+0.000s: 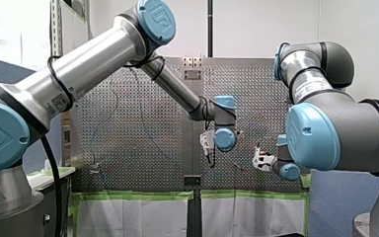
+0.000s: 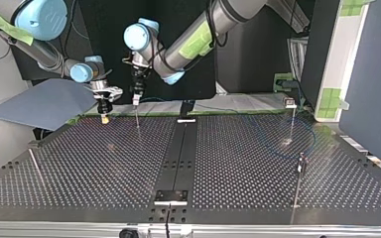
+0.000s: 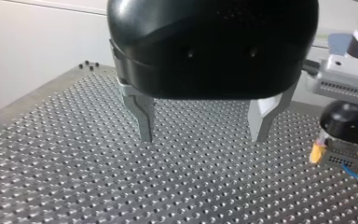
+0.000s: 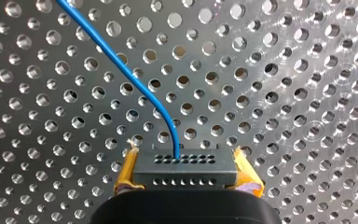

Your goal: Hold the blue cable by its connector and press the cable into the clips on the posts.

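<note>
The broad middle of the perforated table is lying open, with one thin post and a second post standing at the top view's right. My left gripper, its fingers spread over bare table, and my right gripper are hanging near each other at that view's far edge, narrowing the gap there. The blue cable is trailing across the holes from the connector clamped in my right gripper.

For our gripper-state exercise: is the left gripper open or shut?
Open: in the left wrist view, my left gripper has its two metal fingers well apart over the perforated table, nothing between them.
</note>
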You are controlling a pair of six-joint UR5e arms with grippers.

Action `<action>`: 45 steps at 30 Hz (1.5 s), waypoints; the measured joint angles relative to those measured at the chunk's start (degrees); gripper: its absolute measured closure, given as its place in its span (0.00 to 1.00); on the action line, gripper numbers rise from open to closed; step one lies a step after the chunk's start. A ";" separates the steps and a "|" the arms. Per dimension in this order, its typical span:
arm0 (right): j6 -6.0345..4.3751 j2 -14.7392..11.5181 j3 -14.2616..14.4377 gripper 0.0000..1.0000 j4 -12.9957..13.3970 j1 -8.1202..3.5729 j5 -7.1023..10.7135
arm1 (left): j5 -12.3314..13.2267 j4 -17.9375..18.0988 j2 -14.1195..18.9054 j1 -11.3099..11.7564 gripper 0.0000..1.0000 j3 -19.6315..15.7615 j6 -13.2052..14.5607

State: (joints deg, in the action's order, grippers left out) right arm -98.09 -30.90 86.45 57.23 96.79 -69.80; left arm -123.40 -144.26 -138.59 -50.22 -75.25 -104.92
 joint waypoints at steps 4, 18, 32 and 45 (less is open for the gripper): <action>0.00 0.00 0.00 1.00 0.00 0.02 0.00 | -0.08 0.12 1.74 0.05 0.00 -1.74 -0.04; 0.04 -0.01 -0.09 1.00 0.00 0.52 0.01 | 2.42 6.47 8.89 0.78 0.00 -8.89 -4.57; 0.00 -0.01 -0.11 1.00 0.00 0.73 0.05 | 2.35 12.37 15.90 0.81 0.00 -15.90 -4.52; 0.06 0.00 -0.16 1.00 0.00 1.00 0.26 | 1.70 12.63 22.07 0.80 0.00 -22.08 -4.05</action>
State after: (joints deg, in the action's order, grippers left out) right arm -98.03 -30.90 86.29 57.23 97.79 -69.54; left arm -121.69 -131.63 -116.52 -49.42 -97.33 -108.97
